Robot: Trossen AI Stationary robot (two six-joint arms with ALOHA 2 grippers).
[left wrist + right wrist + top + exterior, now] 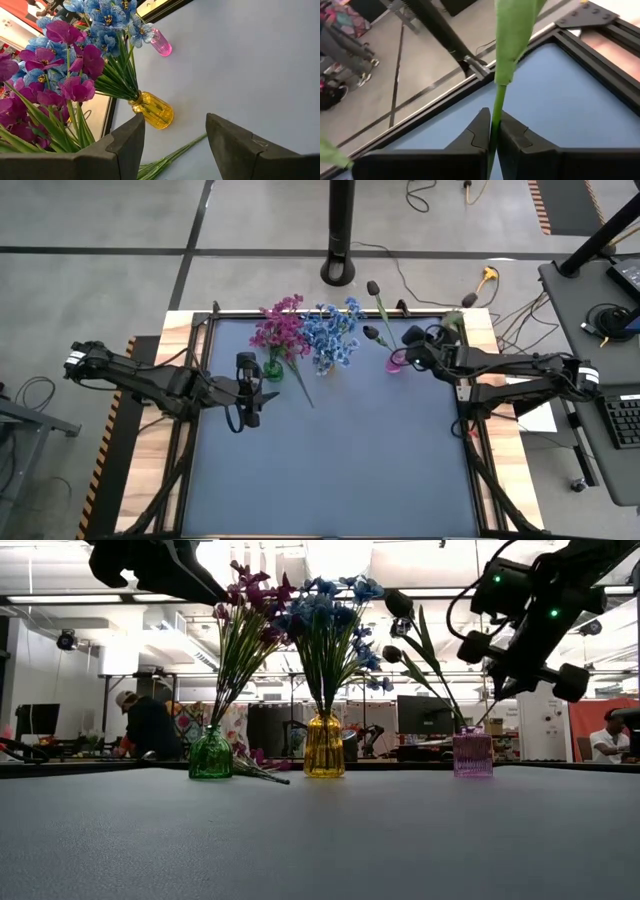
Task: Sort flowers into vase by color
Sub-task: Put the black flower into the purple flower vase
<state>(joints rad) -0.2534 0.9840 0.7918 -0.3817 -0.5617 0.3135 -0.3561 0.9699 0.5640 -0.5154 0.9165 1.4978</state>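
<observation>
So, last purple bud going into the small pink glass vase [396,363]

My right gripper [493,131] is pinched on the thin green stem [498,102] above that vase; next I'd lower it in and release; left gripper [175,145] hangs partly open near the yellow glass vase [152,109].

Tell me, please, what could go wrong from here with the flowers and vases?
1. The right gripper pinches a thin green stem above the pink vase; a skewed pull could tip that narrow vase.
2. A loose sprig lies on the table against the green vase. The left gripper, open just above, might knock the vase when reaching.
</observation>
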